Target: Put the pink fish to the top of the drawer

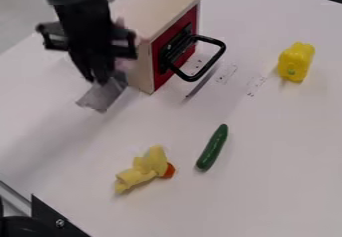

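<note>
"Where's the black two-finger gripper (101, 81)?"

"At the upper left, hanging low beside the wooden drawer box (141, 71). I can't tell whether it's open, closed or holding something."

"And that flat grey piece (102, 98)?"

"Right at its tip. Held or merely behind it, I can't say."

"So where's the pink fish?"

"Only a pinkish patch (121, 63) shows, partly behind the gripper, against the box's side. That's probably the fish, but its outline is hidden, so I can't be sure."

"Which step are we on, then?"

"The pick-up, I'd judge: taking hold of the fish, or just about to lift it. Nothing pink lies on the pale, flat wooden top (150, 3)."

"What does the next move need?"

"A sure grip first, then a straight lift until the fish clears the top's edge. After that, across and gently down. Going sideways too soon could knock the box."

"Anything further out?"

"The red drawer front (158, 61) with its looped black handle (217, 56) faces the other way. Beyond lie a dark green cucumber (212, 147), a pale yellow lumpy toy with an orange end (148, 167), and a bright yellow pepper (296, 62), all well apart from the gripper."
</note>
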Robot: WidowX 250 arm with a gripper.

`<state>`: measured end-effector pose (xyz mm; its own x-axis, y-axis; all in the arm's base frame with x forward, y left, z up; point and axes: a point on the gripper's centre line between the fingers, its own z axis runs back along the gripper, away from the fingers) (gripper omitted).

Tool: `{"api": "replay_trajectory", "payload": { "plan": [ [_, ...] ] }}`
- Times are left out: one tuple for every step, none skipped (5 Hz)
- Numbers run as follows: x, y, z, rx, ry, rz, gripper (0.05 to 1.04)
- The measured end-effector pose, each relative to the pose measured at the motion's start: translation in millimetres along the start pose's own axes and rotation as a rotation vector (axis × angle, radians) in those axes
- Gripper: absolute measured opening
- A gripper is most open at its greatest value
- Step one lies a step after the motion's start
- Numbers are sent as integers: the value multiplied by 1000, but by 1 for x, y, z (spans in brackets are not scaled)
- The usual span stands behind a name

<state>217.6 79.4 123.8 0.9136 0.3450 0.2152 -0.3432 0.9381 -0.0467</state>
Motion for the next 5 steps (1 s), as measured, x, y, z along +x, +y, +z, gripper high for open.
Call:
{"api": "replay_trajectory", "payload": {
  "plan": [
    [40, 0, 16, -37, -60, 12, 81],
    [66, 5, 8, -51, -56, 19, 81],
    [83, 12, -6, -51, -38, 36, 81],
    [95, 18, -23, -48, -15, 37, 101],
    [95, 18, -29, -53, 1, 38, 274]
  ]
}}
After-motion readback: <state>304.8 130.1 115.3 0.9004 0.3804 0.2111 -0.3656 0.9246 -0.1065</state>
